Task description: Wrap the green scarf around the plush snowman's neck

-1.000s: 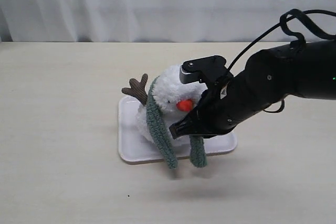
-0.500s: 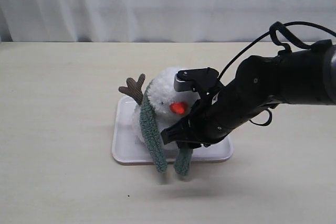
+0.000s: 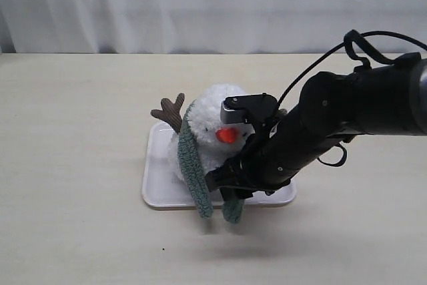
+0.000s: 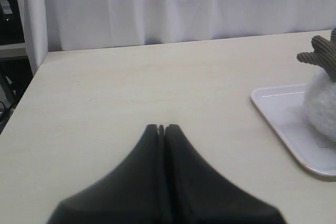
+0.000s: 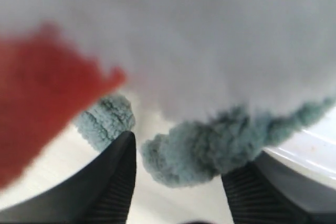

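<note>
Pale wooden tabletop [image 3: 80, 165], white curtain [image 3: 200, 5] hanging behind, and right in the middle sat the white tray [image 3: 155, 188] with the plush snowman [image 3: 212, 108] on it, orange nose [image 3: 227, 135] facing the camera. And look at the green scarf [image 3: 190, 165]: one strand came from behind the head, right beside the brown twig arm [image 3: 170, 110], ran down the front of the body and reached past the tray's front edge. The other end dangled just beside it, poking out below the right gripper [image 3: 225, 183]. The black right arm [image 3: 333, 118] came in across the tray from the right of the view and covered that half of the snowman, so how the scarf sat on that side could not be told.

Over to the right wrist camera, close-up stuff. The right gripper [image 5: 181, 163] had its jaws parted, not pinching. A fuzzy lump of scarf [image 5: 199, 148] lay between the ribbed fingers [image 5: 113, 179], brushing one and a sliver clear of the other. A second tuft showed just beyond, under the blurred orange nose [image 5: 37, 114], with white plush filling the rest and a corner of tray [image 5: 310, 142] off to one side.

Left side, all quiet. The left gripper [image 4: 161, 128] hovered over the tabletop [image 4: 131, 77], fingers pressed together with nothing between them, well apart from the tray [image 4: 278, 114]. The tray's corner, the snowman's white body [image 4: 323, 106] and the twig arm [image 4: 321, 56] showed at the edge of that view.
</note>
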`<move>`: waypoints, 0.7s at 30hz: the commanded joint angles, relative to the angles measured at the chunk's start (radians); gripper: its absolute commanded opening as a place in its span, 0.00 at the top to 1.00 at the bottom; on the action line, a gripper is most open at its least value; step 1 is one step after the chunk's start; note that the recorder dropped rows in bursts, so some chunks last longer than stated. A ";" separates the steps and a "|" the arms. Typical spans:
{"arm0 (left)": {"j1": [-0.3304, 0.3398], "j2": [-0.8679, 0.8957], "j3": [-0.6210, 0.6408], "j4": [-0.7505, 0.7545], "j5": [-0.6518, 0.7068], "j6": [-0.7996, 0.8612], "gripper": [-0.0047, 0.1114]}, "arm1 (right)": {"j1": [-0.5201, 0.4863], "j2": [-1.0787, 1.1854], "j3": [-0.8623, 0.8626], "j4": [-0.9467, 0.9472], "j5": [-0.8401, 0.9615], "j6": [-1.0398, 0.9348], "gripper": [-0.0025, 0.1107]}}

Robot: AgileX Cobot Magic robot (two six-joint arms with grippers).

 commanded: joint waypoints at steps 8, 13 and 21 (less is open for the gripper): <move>0.003 -0.003 0.003 -0.004 -0.010 0.005 0.96 | 0.001 -0.002 0.060 0.035 0.016 -0.049 0.56; 0.003 -0.003 0.003 -0.004 -0.010 0.005 0.96 | 0.001 -0.020 0.103 0.134 0.025 -0.141 0.56; 0.003 -0.003 0.003 -0.004 -0.010 0.005 0.96 | 0.001 -0.051 0.156 0.346 0.068 -0.366 0.56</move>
